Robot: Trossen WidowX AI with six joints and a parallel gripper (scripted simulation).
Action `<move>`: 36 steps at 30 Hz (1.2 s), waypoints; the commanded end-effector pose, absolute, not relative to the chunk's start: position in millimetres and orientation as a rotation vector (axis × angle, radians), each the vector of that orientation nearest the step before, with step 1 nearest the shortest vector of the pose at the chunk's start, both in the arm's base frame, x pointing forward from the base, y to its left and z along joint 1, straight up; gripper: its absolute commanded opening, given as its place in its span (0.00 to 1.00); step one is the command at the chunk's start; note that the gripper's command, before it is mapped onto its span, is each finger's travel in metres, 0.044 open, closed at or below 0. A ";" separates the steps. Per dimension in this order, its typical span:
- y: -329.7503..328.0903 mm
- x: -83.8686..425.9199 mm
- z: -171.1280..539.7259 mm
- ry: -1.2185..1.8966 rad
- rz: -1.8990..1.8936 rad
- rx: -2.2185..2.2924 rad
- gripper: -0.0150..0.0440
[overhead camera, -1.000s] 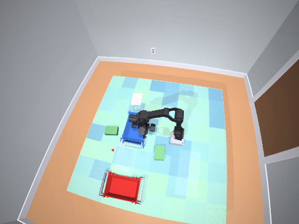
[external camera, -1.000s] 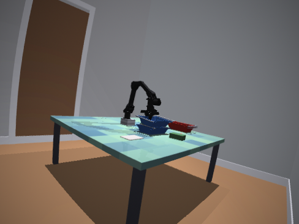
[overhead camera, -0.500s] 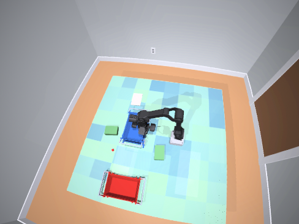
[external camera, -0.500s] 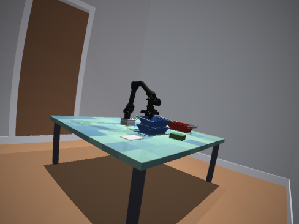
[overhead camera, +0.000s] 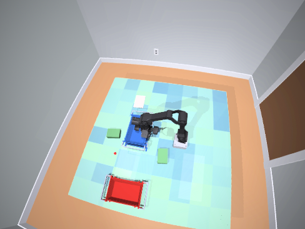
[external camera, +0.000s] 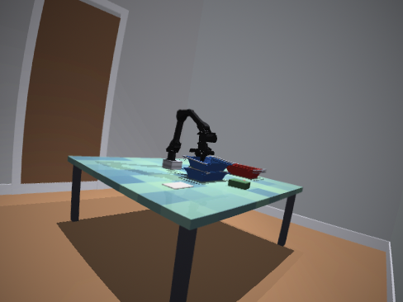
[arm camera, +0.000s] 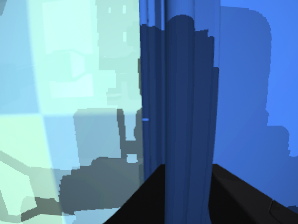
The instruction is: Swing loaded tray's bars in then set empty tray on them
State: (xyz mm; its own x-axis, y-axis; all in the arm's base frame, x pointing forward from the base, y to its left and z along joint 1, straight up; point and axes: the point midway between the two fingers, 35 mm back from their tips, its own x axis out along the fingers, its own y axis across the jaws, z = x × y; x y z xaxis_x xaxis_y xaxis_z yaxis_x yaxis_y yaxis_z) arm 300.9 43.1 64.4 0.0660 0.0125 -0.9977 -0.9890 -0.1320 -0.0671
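A blue empty tray (overhead camera: 134, 137) (external camera: 208, 165) is directly above a second blue tray (external camera: 205, 175), which stands on the table. Whether the two touch, or the upper one is fully level, is too small to tell. My gripper (external camera: 203, 158) (arm camera: 188, 173) is shut on the upper tray's long side wall, seen running between the fingertips in the wrist view. White wire bars show at the blue trays' ends in the top view; which tray each belongs to is unclear. The lower tray's load and the contact with its bars are hidden.
A red tray (overhead camera: 125, 189) (external camera: 244, 170) with wire bars stands apart. One green block (overhead camera: 113, 133) (external camera: 239, 184) lies beside the blue trays, another green block (overhead camera: 162, 156) near the arm's base. A white flat piece (overhead camera: 139, 101) (external camera: 177, 186) and a tiny red object (overhead camera: 115, 153) lie nearby.
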 end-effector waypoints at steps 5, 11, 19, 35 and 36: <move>42.3 293.9 55.7 1.121 1.288 -1.314 0.40; 42.3 293.9 55.7 1.121 1.288 -1.314 0.55; 42.3 293.9 55.7 1.121 1.288 -1.314 0.75; 42.2 294.3 55.8 1.119 1.288 -1.315 1.00; 42.2 294.5 56.8 1.119 1.288 -1.315 1.00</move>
